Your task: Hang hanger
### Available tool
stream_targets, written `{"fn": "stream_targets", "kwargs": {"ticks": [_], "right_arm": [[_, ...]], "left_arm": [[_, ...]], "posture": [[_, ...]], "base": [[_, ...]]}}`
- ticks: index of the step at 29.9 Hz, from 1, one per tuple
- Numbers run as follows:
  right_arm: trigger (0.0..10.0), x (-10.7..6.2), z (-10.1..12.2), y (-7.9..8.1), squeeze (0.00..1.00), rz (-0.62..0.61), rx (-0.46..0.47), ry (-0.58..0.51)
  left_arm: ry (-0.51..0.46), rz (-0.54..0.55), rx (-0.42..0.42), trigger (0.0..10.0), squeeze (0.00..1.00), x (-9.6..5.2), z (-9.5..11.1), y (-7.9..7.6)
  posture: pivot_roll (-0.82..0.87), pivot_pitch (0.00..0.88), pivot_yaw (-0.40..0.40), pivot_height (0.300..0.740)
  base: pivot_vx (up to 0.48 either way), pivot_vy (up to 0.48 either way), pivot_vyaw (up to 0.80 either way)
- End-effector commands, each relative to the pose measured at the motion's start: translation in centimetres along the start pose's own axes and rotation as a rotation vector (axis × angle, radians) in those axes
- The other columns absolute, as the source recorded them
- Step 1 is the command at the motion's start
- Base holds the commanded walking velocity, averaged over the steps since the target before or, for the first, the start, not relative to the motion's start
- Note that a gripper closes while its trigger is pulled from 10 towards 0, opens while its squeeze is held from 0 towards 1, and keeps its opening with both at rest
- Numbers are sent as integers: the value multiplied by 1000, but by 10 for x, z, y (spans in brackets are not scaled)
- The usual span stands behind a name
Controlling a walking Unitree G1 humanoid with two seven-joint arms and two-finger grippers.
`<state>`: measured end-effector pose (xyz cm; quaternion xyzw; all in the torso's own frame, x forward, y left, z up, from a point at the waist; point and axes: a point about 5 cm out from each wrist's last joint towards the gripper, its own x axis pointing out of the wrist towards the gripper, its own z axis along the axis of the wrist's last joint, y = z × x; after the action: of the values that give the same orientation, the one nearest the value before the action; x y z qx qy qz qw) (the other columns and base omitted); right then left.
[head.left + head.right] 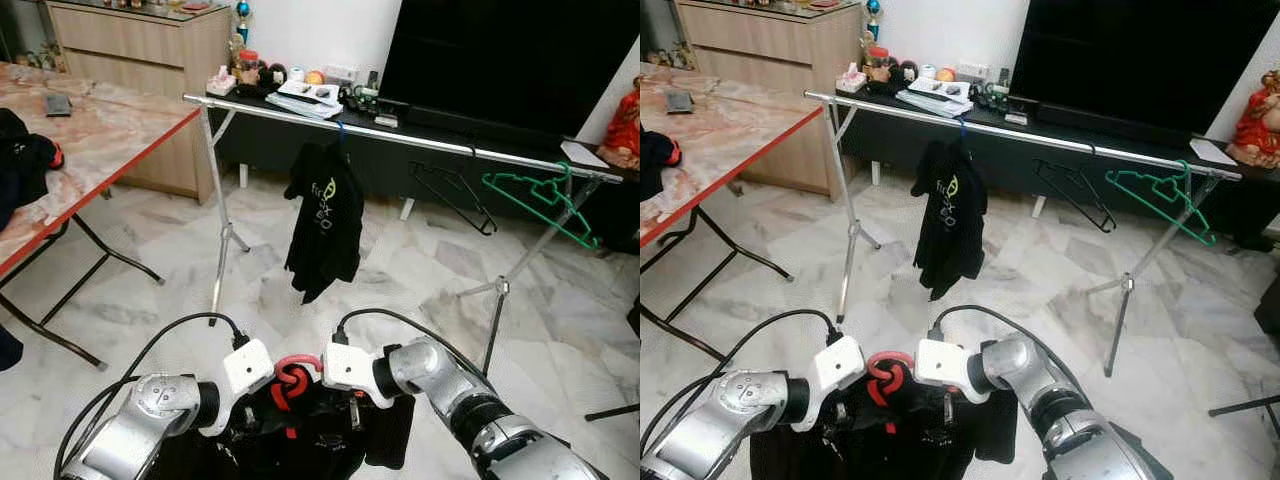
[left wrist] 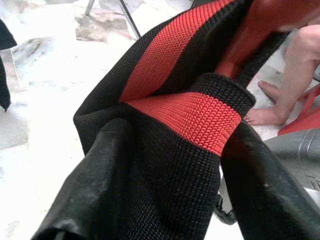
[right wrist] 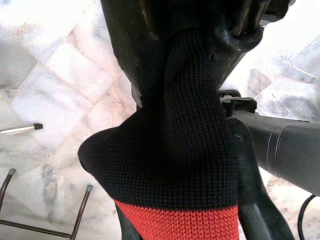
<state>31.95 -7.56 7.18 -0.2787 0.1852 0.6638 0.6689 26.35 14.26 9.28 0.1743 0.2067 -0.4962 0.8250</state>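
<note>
A red hanger carries a black garment with a red-striped knit collar, low in front of me. My left gripper is shut on the collar, its fingers on both sides of the fabric. From the other side my right gripper is shut on the black knit fabric. The metal clothes rail stands ahead, across the floor, well apart from both grippers. A black shirt hangs on it.
An empty black hanger and a green hanger hang on the rail's right part. A marble-topped folding table stands at the left. A dark TV bench lies behind the rail. A person's foot rests nearby.
</note>
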Motion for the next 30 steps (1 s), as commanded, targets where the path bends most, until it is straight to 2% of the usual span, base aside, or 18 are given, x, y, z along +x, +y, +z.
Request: {"fn": "stream_targets", "kwargs": {"ticks": [1,30], "right_arm": [[0,-1,14,-6,0,-21,-42,-62],[0,-2,16,-8,0,-23,-34,-73]], "left_arm": [[-9,-33,32,0,0,8,5,-5],[-12,-102,55,0,0,24,12,-17]], "posture": [[197,0,-145,740],[183,0,-138,740]], "base": [[0,0,0],[0,0,0]]}}
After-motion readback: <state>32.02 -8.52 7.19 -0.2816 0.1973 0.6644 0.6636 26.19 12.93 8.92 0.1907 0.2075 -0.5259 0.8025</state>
